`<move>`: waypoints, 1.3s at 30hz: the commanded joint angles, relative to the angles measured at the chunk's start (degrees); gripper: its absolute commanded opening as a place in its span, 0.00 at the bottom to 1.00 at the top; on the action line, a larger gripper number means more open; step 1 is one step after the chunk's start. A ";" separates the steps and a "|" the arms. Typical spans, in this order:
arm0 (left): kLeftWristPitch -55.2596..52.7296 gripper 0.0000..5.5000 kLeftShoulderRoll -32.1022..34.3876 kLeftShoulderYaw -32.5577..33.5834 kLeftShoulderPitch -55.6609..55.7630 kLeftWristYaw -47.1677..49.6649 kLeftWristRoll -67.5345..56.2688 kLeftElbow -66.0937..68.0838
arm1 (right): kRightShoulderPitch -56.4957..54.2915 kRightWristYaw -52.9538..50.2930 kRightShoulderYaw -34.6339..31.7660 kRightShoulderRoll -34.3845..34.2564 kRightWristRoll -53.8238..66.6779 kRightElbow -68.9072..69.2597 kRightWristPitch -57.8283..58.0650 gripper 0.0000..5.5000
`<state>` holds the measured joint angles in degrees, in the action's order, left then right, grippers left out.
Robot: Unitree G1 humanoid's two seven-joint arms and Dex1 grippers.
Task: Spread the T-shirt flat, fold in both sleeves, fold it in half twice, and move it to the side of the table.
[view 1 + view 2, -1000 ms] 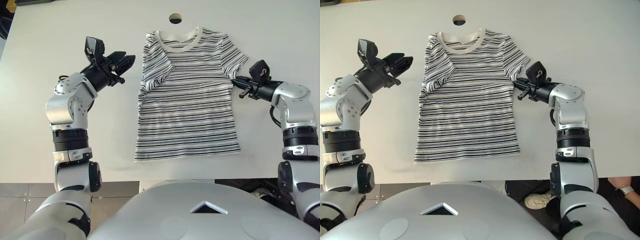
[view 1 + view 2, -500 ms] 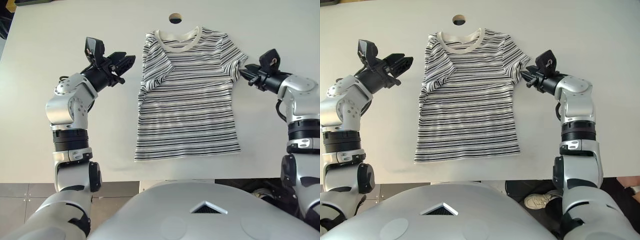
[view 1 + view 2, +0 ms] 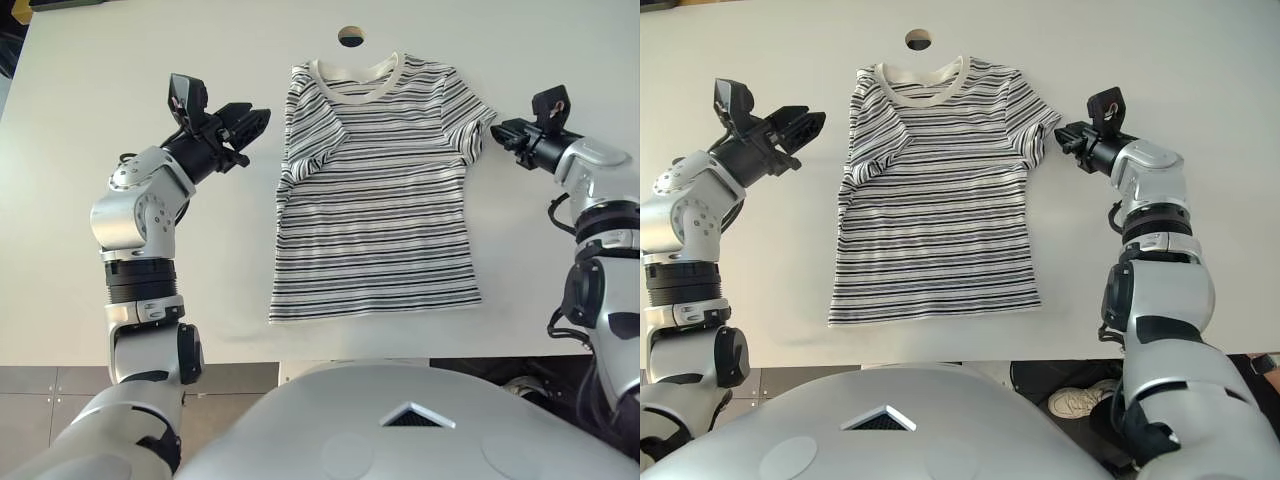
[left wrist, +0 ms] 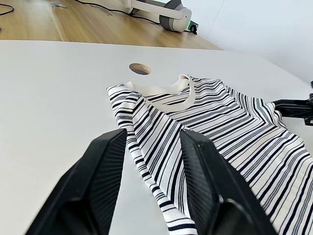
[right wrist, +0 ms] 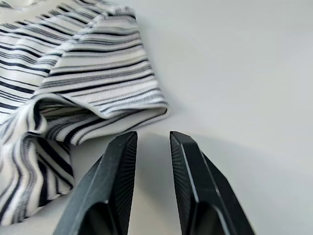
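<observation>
A black-and-white striped T-shirt [image 3: 375,190] with a cream collar lies face up on the white table [image 3: 100,60]. Its left sleeve is folded in over the body; the right sleeve [image 3: 470,125] sticks out. My left gripper [image 3: 252,122] hovers open just left of the shirt's left shoulder, holding nothing. My right gripper [image 3: 497,131] sits open at the cuff of the right sleeve [image 5: 112,105], fingertips a short way from the hem, nothing between them.
A round hole [image 3: 351,37] is in the table just beyond the collar. Bare tabletop stretches to both sides of the shirt. The table's front edge [image 3: 300,345] runs close below the shirt's hem.
My right gripper has moved away from me and outward, from the shirt's side seam below the sleeve up to the sleeve's cuff. The left arm and the shirt have stayed put.
</observation>
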<state>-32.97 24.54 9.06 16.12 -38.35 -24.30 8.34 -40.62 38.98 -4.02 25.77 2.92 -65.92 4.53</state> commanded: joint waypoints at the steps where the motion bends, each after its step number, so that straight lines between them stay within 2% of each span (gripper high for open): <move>1: -0.45 0.37 0.54 0.23 -0.28 0.19 -0.13 -0.13 | -2.91 -1.85 -0.44 -1.40 -0.78 -5.09 -1.14 0.22; 10: -0.54 0.37 0.70 0.35 -0.40 0.18 -0.32 -0.19 | -4.69 -5.67 -0.63 -4.02 -1.98 -9.31 -2.02 0.22; 16: -0.38 0.37 0.52 0.31 -0.27 0.25 -0.29 0.14 | -5.13 -6.03 -1.12 -4.46 -2.18 -9.78 -1.96 0.02; 28: 0.33 0.37 0.18 0.27 -0.03 0.34 -0.07 1.47 | -6.84 -3.38 -3.35 -2.42 -0.79 -8.13 -3.10 0.02; 39: 0.79 0.37 0.12 0.24 0.42 0.37 -0.03 2.15 | -7.05 1.88 -2.70 -4.12 -0.38 -2.49 -4.16 0.02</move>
<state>-32.76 24.59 9.16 16.08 -38.27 -24.56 10.27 -46.67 40.21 -7.26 22.30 2.44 -69.80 0.46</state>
